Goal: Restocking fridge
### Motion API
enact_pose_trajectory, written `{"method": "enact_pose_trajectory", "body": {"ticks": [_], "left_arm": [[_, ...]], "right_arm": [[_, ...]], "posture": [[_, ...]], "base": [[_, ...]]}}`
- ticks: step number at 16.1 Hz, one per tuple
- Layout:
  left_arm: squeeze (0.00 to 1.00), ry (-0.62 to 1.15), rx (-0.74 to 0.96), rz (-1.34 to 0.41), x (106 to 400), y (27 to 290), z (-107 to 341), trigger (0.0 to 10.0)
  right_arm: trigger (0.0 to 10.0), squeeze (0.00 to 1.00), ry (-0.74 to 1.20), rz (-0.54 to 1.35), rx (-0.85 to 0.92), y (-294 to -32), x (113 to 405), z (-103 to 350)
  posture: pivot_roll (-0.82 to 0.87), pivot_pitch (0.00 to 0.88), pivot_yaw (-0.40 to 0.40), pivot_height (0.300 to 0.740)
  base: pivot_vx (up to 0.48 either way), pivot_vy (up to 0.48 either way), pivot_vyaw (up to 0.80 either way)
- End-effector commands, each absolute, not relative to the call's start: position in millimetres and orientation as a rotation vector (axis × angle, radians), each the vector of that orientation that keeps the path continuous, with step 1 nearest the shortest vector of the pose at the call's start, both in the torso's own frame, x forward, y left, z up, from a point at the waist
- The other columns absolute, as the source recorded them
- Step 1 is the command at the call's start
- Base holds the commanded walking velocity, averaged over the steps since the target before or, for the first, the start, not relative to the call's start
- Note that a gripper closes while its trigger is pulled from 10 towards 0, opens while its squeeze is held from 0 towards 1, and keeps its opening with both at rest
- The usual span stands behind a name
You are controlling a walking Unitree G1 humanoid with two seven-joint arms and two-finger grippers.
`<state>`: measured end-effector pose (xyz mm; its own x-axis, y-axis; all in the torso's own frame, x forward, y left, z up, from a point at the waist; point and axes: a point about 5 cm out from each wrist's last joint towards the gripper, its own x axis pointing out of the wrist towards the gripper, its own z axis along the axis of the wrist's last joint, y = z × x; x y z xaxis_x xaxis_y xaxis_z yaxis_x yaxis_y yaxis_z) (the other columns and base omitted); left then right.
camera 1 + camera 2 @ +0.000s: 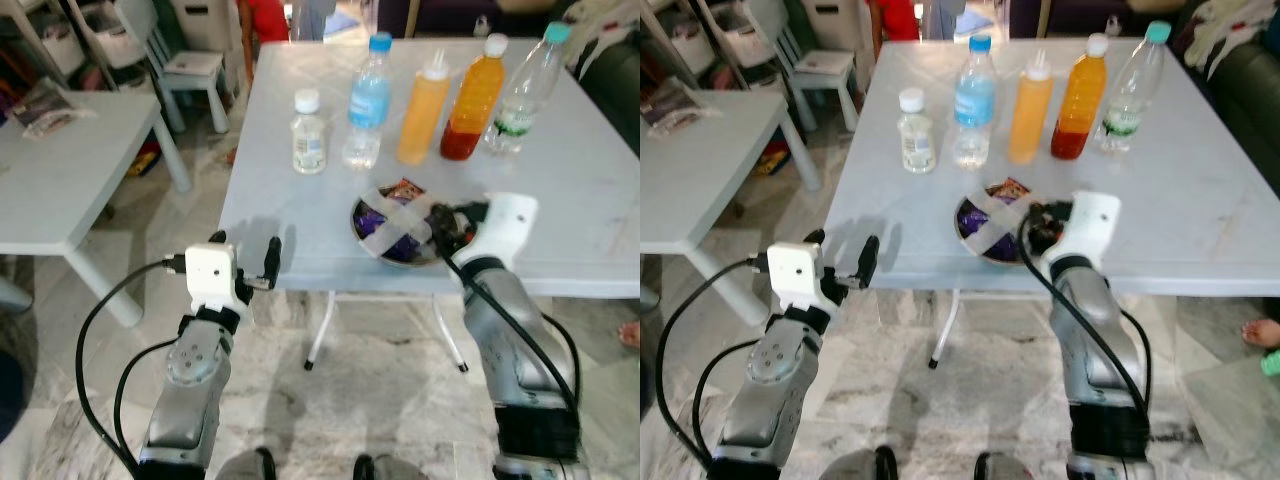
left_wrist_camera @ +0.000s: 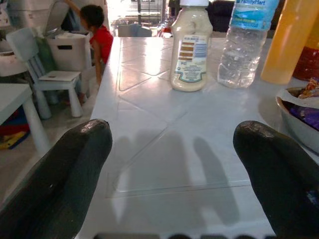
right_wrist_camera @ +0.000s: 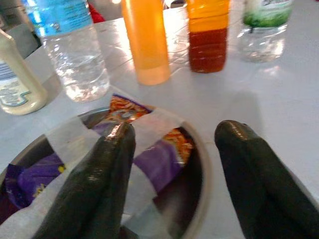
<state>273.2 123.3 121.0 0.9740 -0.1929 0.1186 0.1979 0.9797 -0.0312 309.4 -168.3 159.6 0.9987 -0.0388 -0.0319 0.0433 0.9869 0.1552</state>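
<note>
Now right gripper point(image 3: 172, 164) spread over bowl point(image 1: 362, 228) (taped snacks); left gripper point(image 2: 174, 169) released; bowl could slide off tabletop point(image 1: 600, 190) edge.

A white table point(image 1: 560, 190) holds five bottles in a row: small one point(image 1: 308, 133), water point(image 1: 367, 104), orange squeeze point(image 1: 423, 109), juice point(image 1: 474, 99), clear point(image 1: 524, 92). A bowl point(image 1: 400, 230) sits near the edge.

Head stereo pair: looks forward and down from above my arms onto the desk point(image 1: 600, 180); both eyes share the bottle row and the taped bowl point(image 1: 400, 232). Left wrist camera: low at the desk's near edge, faces along my left gripper point(image 2: 172, 164) across the top toward the small white bottle point(image 2: 189, 47). Right wrist camera: very near, just above the bowl, facing the orange bottle point(image 3: 145, 40).
</note>
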Motion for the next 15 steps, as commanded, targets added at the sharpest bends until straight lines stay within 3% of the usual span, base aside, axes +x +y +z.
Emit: {"method": "enact_pose_trajectory", "body": {"ticks": [1, 3, 4, 5, 6, 12, 13, 14, 15], "left_arm": [[0.0, -0.113, -0.043, -0.204, 273, 123, 121, 10.0], [0.0, -0.113, -0.045, -0.21, 274, 122, 121, 10.0], [0.0, -0.113, -0.045, -0.21, 274, 122, 121, 10.0], [0.0, -0.114, -0.045, -0.209, 275, 122, 121, 10.0], [0.0, -0.115, -0.045, -0.207, 275, 123, 121, 10.0], [0.0, -0.118, -0.042, -0.202, 272, 123, 122, 10.0], [0.0, -0.118, -0.041, -0.202, 272, 123, 122, 10.0], [0.0, -0.118, -0.041, -0.203, 272, 123, 122, 10.0], [0.0, -0.12, -0.04, -0.204, 271, 123, 123, 10.0]], "right_arm": [[10.0, 1.0, 0.004, -0.054, 0.171, -171, 301, 167], [10.0, 1.0, 0.011, -0.04, 0.152, -172, 291, 163], [10.0, 0.53, 0.048, -0.055, 0.166, -174, 286, 155], [10.0, 0.23, 0.079, -0.073, 0.19, -177, 284, 150], [10.0, 0.0, 0.098, -0.079, 0.206, -177, 288, 146], [10.0, 0.0, 0.145, -0.059, 0.235, -178, 306, 139], [6.5, 0.0, 0.175, -0.054, 0.275, -174, 306, 134], [0.0, 0.0, 0.192, -0.055, 0.301, -172, 306, 130], [0.0, 0.0, 0.21, -0.051, 0.308, -170, 306, 127]], "posture": [[-0.09, 0.129, 0.04, 0.74], [-0.1, 0.127, 0.04, 0.74], [-0.1, 0.127, 0.04, 0.74], [-0.1, 0.128, 0.04, 0.74], [-0.09, 0.128, 0.041, 0.74], [-0.08, 0.13, 0.041, 0.74], [-0.08, 0.132, 0.041, 0.74], [-0.08, 0.135, 0.04, 0.74], [-0.07, 0.136, 0.04, 0.74]], "base": [[0.0, 0.0, 0.0], [0.0, 0.0, 0.0], [0.0, 0.0, 0.0], [0.0, 0.0, 0.0], [0.0, 0.0, 0.0], [0.0, 0.0, 0.0], [0.0, 0.0, 0.0], [0.0, 0.0, 0.0], [0.0, 0.0, 0.0]]}}
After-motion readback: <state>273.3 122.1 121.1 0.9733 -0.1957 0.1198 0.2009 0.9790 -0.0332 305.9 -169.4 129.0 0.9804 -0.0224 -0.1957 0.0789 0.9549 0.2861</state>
